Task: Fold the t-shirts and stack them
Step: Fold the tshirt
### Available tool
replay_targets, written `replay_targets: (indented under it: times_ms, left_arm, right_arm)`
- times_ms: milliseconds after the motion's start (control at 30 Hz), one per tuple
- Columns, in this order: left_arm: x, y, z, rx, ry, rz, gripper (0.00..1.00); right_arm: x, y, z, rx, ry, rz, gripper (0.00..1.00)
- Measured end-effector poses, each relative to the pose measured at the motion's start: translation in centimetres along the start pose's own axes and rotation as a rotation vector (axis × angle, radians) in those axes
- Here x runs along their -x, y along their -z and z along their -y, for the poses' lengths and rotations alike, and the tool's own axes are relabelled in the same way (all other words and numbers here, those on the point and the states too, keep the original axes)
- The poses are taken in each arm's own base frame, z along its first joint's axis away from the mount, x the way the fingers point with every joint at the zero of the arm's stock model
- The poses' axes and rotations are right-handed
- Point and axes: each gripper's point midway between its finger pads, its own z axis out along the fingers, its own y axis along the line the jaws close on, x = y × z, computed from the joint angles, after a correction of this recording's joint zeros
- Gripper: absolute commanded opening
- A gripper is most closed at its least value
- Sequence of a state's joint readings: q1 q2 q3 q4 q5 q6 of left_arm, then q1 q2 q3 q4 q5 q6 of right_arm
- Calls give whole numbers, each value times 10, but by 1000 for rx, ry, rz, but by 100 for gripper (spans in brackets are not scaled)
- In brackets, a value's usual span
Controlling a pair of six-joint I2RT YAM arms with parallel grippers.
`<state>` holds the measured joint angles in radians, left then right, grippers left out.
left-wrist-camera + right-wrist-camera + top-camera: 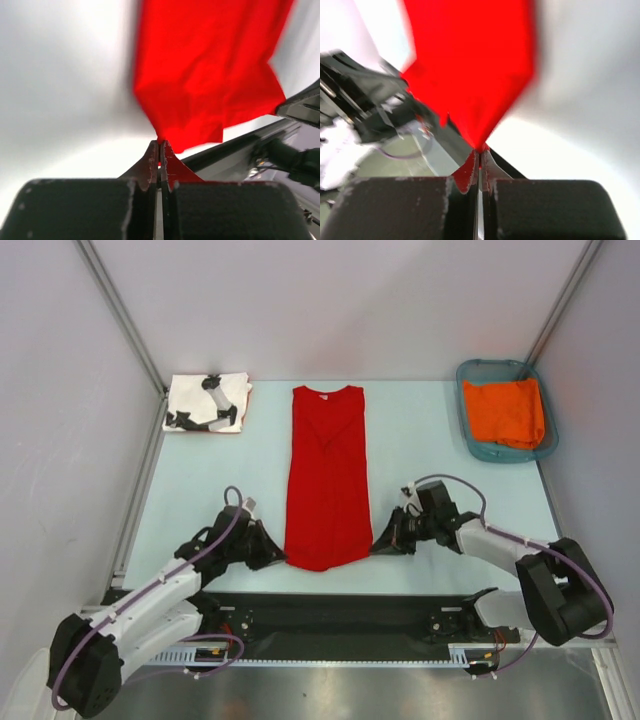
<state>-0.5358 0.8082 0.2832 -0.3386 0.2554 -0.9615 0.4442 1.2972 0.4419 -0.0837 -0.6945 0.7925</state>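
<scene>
The red t-shirt (pixel 327 475) lies as a long narrow strip down the middle of the table, collar at the far end. My left gripper (pixel 277 558) is shut on its near left corner; the left wrist view shows the red cloth (pixel 205 70) pinched at the fingertips (pixel 161 145). My right gripper (pixel 379 544) is shut on the near right corner; the right wrist view shows the cloth (pixel 470 65) running up from the closed tips (pixel 481 150). The white t-shirt with black shapes (pixel 207 403) lies folded at the far left.
A teal basket (pixel 480 445) at the far right holds an orange cloth (pixel 505 412). Grey walls and metal rails enclose the table. The black front rail (pixel 330 610) runs along the near edge between the arm bases.
</scene>
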Motion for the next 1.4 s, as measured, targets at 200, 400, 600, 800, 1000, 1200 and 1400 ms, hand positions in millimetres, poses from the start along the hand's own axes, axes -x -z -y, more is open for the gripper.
replay_targets:
  times_ms: [200, 400, 600, 800, 1000, 1200, 1400]
  left_arm:
    - [67, 13, 65, -39, -37, 118, 1]
    - [177, -5, 95, -25, -4, 248, 0]
    - [246, -44, 96, -1, -4, 237, 0]
    - [277, -67, 102, -24, -12, 205, 0]
    - [295, -81, 107, -46, -32, 191, 0]
    - [299, -90, 96, -35, -13, 174, 0]
    - [306, -97, 82, -19, 19, 164, 0]
  right_arm:
    - [85, 21, -65, 75, 43, 121, 0]
    - [189, 13, -101, 103, 93, 182, 0]
    - [258, -8, -99, 98, 74, 189, 0]
    - [285, -20, -81, 82, 31, 175, 0]
    - [298, -22, -66, 75, 0, 175, 0]
    - [315, -27, -65, 100, 5, 172, 0]
    - [324, -37, -61, 115, 2, 159, 0]
